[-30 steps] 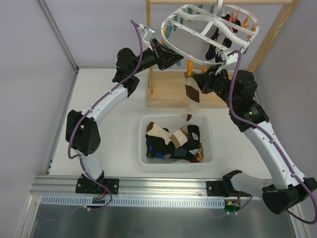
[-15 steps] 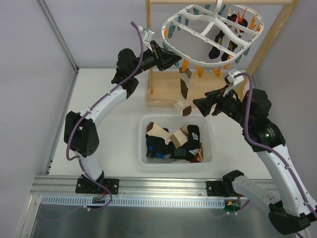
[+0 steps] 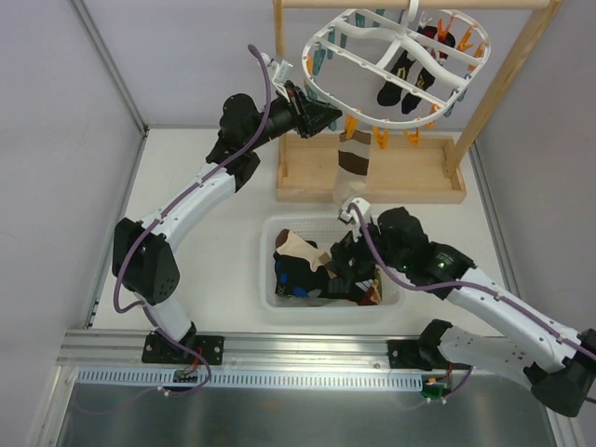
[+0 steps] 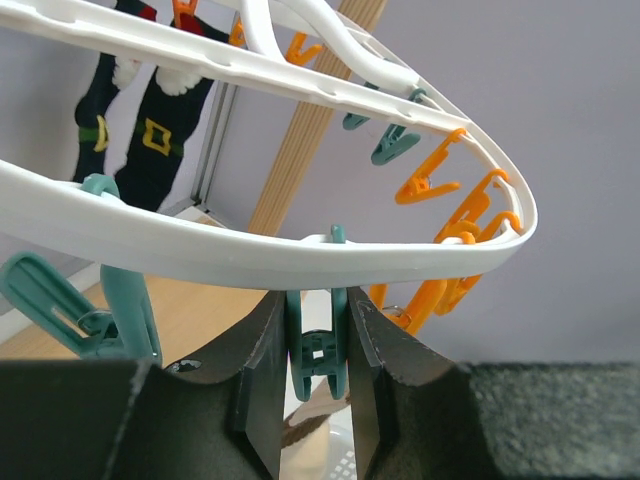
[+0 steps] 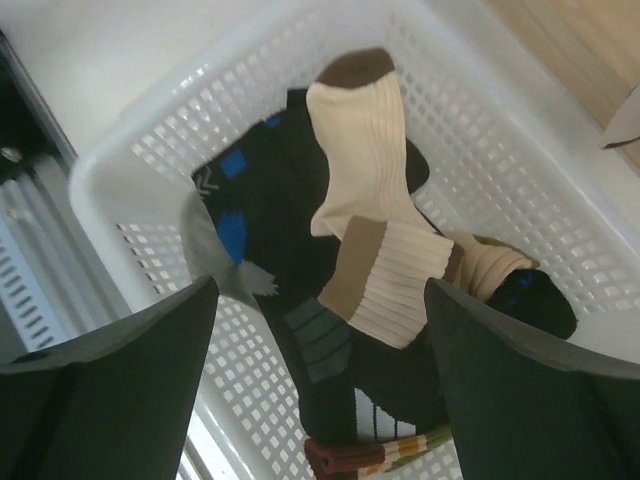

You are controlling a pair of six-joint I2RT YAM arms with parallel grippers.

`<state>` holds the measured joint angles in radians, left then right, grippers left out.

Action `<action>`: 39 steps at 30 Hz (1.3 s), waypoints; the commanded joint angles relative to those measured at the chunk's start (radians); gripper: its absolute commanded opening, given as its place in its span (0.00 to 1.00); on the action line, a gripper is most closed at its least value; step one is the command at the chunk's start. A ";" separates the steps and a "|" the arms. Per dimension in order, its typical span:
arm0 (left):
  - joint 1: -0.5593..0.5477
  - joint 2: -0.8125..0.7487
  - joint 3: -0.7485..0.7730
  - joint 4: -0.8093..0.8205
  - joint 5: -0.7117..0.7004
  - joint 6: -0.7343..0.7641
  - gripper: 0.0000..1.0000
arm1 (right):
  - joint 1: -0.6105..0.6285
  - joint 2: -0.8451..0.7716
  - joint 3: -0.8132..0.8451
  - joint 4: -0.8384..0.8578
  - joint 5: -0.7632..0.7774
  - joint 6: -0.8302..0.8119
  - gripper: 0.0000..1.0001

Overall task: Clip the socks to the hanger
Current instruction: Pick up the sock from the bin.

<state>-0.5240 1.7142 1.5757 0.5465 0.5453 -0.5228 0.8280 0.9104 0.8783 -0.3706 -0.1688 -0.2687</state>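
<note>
The white oval hanger (image 3: 391,65) hangs from the wooden frame, rimmed with orange and teal pegs. My left gripper (image 3: 324,116) is at its near left rim (image 4: 250,255), shut on a teal peg (image 4: 318,345). A sock banded in tan, brown and white (image 3: 355,158) dangles just under that rim; an orange peg holds it. Two dark socks (image 4: 150,130) hang at the far side. My right gripper (image 5: 318,290) stands open and holds nothing. It is low over the pile of socks (image 3: 321,265) in the basket, right above a cream and tan sock (image 5: 365,150).
The white mesh basket (image 3: 270,293) sits mid-table in front of the wooden frame's base (image 3: 410,177). The frame's slanted post (image 3: 494,93) rises at the right. Grey walls close the left and the back.
My right gripper opened and let go of the banded sock, which stays hanging under the hanger. The right arm then swung down and forward over the basket. The left arm held still.
</note>
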 commanded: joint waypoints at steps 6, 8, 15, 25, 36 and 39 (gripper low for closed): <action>-0.010 -0.085 -0.045 -0.013 0.005 0.037 0.00 | 0.076 0.159 0.017 0.136 0.311 -0.096 0.84; -0.010 -0.094 -0.054 -0.017 0.004 0.049 0.00 | 0.085 0.208 0.028 0.127 0.353 -0.092 0.83; -0.010 -0.103 -0.065 -0.039 -0.002 0.063 0.00 | 0.174 0.214 -0.008 0.150 0.561 -0.081 0.76; -0.008 -0.088 -0.066 -0.043 -0.001 0.052 0.00 | 0.279 0.240 -0.051 0.124 0.581 -0.087 0.69; -0.010 -0.090 -0.071 -0.045 0.004 0.063 0.00 | 0.304 0.340 -0.052 0.145 0.676 -0.072 0.71; -0.010 -0.090 -0.074 -0.045 0.008 0.066 0.00 | 0.304 0.373 -0.047 0.147 0.704 -0.070 0.73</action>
<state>-0.5247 1.6516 1.5162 0.5179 0.5148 -0.4782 1.1286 1.2610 0.8165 -0.2543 0.4694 -0.3447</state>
